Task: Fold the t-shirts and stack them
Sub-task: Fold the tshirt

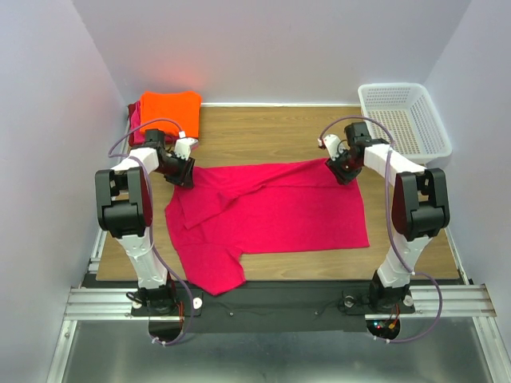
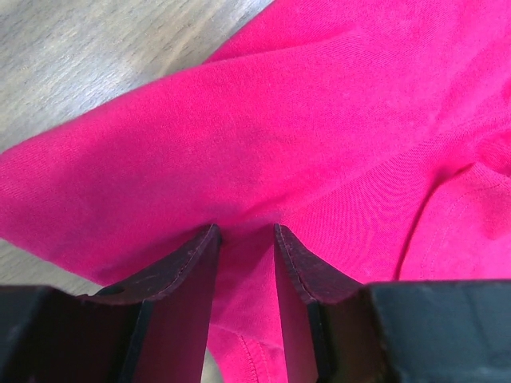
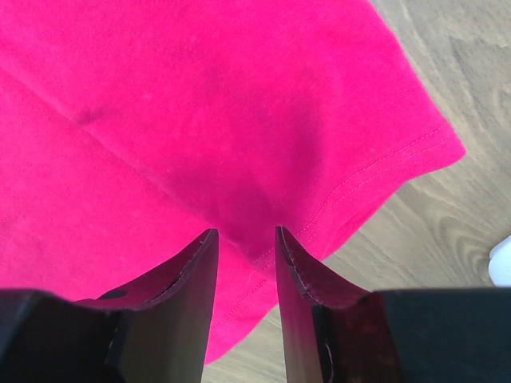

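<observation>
**Reaching for far corners of the magenta t-shirt (image 1: 271, 211)**

It was recorded lying spread and partly folded mid-table (image 1: 263, 132). The left gripper (image 1: 185, 174) and right gripper (image 1: 339, 169) were each narrowed onto a far corner, with no cloth gripped yet. The knit was judged soft, light and limp, and its stitched hem corners the best holds. The orange t-shirt (image 1: 169, 108) was stacked far left.

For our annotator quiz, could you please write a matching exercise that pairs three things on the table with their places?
Things:
1. pink shirt
2. orange shirt
3. basket

Places:
A. far left corner, folded
B. far right corner
C. centre, spread out

Pairs: 1-C, 2-A, 3-B
</observation>
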